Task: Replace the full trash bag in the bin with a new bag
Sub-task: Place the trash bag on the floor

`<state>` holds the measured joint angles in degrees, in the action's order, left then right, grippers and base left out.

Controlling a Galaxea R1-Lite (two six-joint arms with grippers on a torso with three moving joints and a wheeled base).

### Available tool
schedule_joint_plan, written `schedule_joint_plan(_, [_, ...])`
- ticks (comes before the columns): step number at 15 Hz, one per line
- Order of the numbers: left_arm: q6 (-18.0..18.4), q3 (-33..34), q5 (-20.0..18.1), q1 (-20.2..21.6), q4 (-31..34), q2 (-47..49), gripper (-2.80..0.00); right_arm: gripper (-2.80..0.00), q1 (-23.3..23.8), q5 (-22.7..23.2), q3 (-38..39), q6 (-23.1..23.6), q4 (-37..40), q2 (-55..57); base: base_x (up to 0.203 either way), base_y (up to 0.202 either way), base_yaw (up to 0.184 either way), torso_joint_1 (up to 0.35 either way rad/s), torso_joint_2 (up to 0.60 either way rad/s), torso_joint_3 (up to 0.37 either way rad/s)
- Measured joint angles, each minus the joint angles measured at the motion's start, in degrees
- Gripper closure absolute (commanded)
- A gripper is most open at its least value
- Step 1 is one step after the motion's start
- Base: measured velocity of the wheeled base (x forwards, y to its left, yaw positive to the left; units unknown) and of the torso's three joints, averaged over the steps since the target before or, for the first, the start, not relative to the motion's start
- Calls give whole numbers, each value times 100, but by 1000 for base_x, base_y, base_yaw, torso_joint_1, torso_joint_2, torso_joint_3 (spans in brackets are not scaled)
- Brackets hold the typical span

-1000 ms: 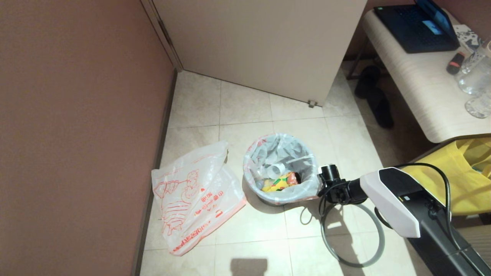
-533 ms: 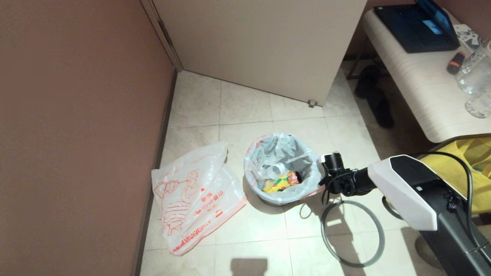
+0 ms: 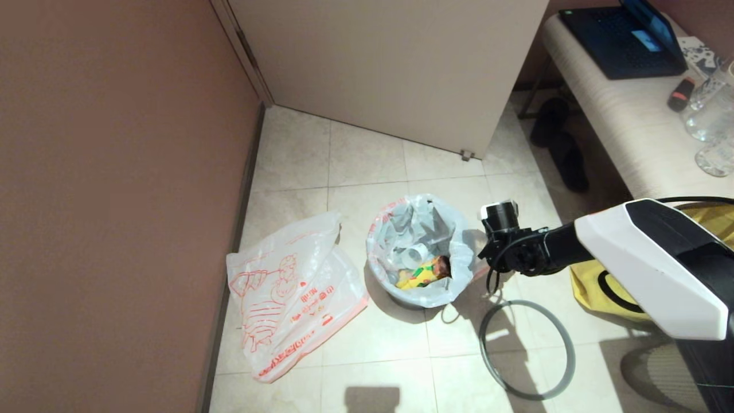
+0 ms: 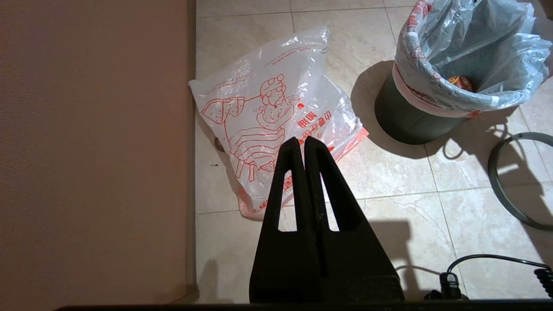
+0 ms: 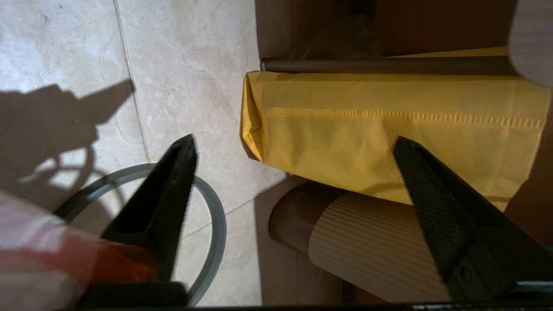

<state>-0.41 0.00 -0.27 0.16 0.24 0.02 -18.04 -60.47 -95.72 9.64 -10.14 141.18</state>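
Observation:
The bin [image 4: 402, 121], a small black bucket, stands on the tiled floor. The full trash bag [image 3: 421, 229] lines it, with a yellow packet and a white cup inside and its right rim pulled up. My right gripper [image 5: 293, 142] hangs beside that rim, open wide; the bag's blurred pink band [image 5: 39, 259] lies against one finger. The new bag [image 3: 292, 287], with its red cartoon drawing, lies flat on the floor left of the bin. The grey hoop [image 3: 530, 397] lies on the floor to the bin's right. My left gripper [image 4: 302, 140] is shut and empty above the new bag [image 4: 268, 99].
A brown wall [image 3: 114, 201] runs along the left and a pale door [image 3: 390, 69] stands behind. At the right are a yellow tote [image 3: 590, 287] and a table [image 3: 625, 132] with a laptop and glasses. Black slippers [image 3: 565, 149] lie under the table.
My right arm has risen and moved away from me beside the bin. The bag's right rim has come up with it.

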Motion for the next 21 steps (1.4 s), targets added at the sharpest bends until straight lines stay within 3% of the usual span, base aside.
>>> schedule_joint_plan(9, [-2, 0, 6, -2, 2, 0, 0, 0, -734, -67, 1240, -50, 391, -1329, 0, 0, 0, 0, 0, 0])
schedule_joint_plan(13, [0, 0, 6, -5, 2, 0, 0, 0, -887, 48, 1489, -473, 403, -1638, 0, 0, 0, 0, 0, 0])
schedule_joint_plan(17, [-1, 0, 2, -2, 0, 0, 0, 0, -662, 759, 1971, -1136, 424, -1750, 0, 0, 0, 0, 0, 0])
schedule_joint_plan(21, [0, 0, 6, 0, 2, 0, 0, 0, -383, 1309, 2426, -1199, 274, -1383, 0, 0, 0, 0, 0, 0])
